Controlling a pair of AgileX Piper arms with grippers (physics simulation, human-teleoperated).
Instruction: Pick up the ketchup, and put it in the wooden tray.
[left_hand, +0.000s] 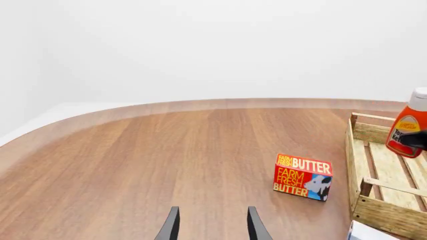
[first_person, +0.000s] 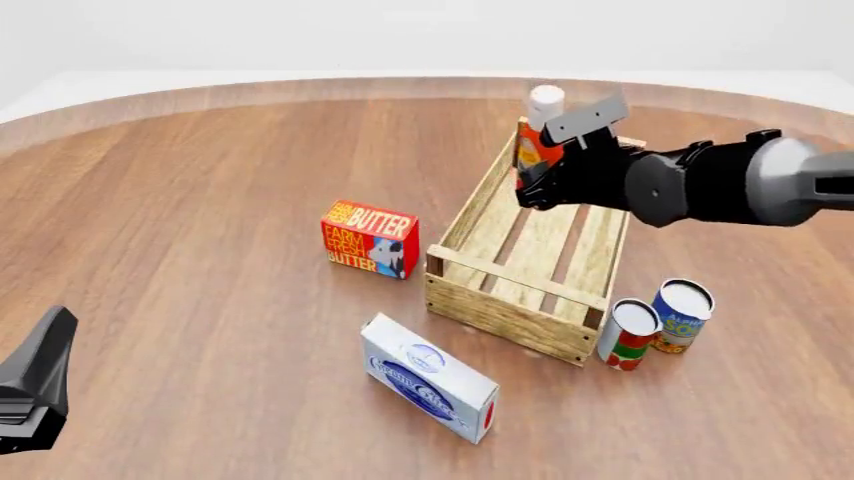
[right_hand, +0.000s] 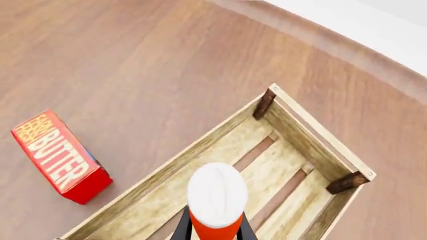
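The ketchup (first_person: 538, 142), an orange-red bottle with a white cap, hangs upright over the far end of the wooden tray (first_person: 463, 222), held by my right gripper (first_person: 546, 178), which is shut on it. From the right wrist camera the white cap of the ketchup (right_hand: 217, 195) sits between the fingers, with the tray's slats (right_hand: 293, 150) below. In the left wrist view the ketchup (left_hand: 408, 128) floats above the wooden tray (left_hand: 373, 205). My left gripper (left_hand: 212, 226) is open with nothing in it, low at the table's near left (first_person: 32, 385).
A red butter box (first_person: 370, 238) stands left of the tray. A white-and-blue box (first_person: 429, 378) lies in front of it. Two cans (first_person: 658, 322) stand by the tray's near right corner.
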